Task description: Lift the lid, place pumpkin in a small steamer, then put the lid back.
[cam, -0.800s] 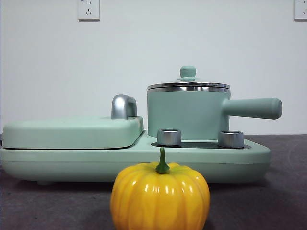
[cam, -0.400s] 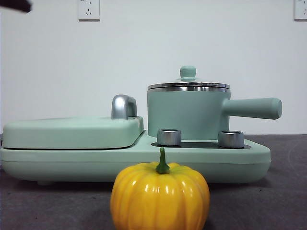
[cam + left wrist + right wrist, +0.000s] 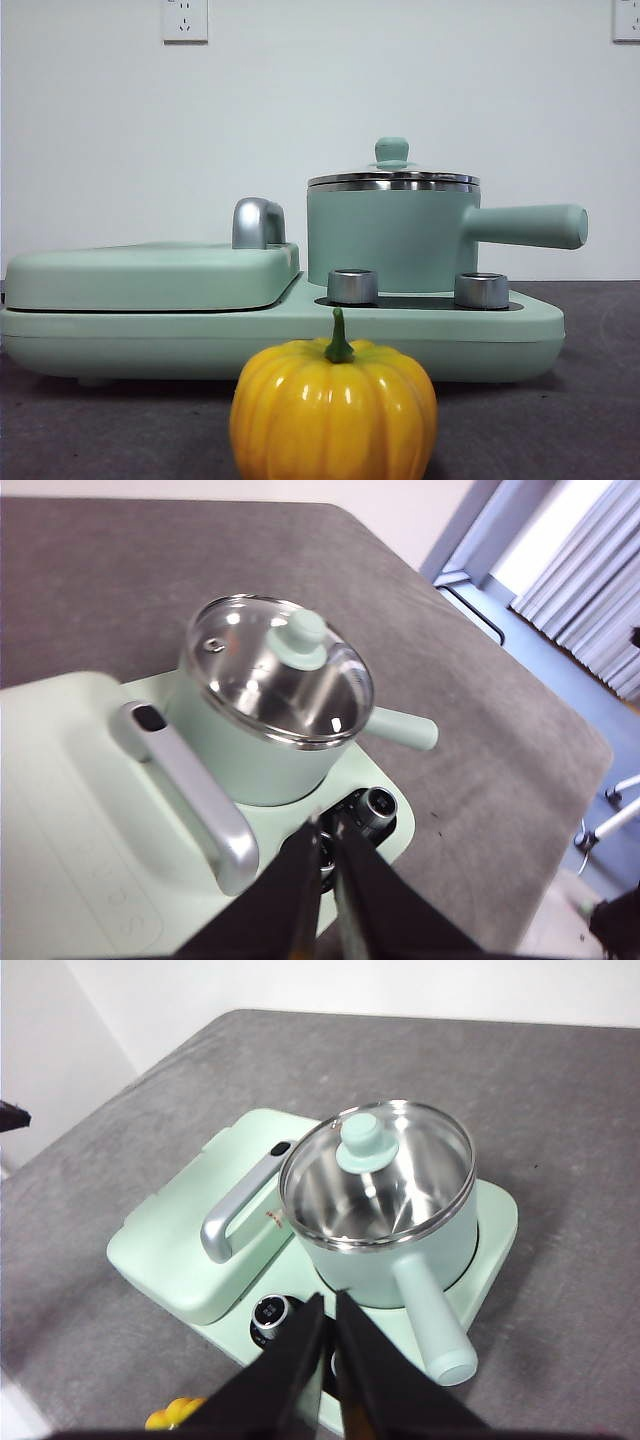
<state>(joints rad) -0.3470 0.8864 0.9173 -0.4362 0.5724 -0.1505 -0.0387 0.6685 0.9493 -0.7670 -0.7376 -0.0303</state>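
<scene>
While looking from the front, start with the pumpkin [image 3: 333, 410], alone on the dark table [image 3: 560, 420], just before the green cooker [image 3: 300, 335] and touching nothing else. Mind that shiny, round skin: easy to slip out of a pinch and roll away, and narrower than the pot, but likely to catch on the rim if dropped off-centre. Next, behind the two silver dials [image 3: 352, 286], find the small steamer [image 3: 390, 240] on the cooker, with the lid [image 3: 392, 178] shut on top. Take care with the little knob [image 3: 391, 150]: hold it badly and tip the lid, clang the steel rim, or shove the pot sideways. Beware of grabbing the chrome handle [image 3: 258, 222] of the flat cover [image 3: 150, 275] beside the pot by mistake. Higher up, see the left gripper [image 3: 325, 830] and the right gripper [image 3: 328, 1305], both above the cooker, well clear of everything, jaws pinched almost together and holding nothing. Open wide first, or bump the knob.
</scene>
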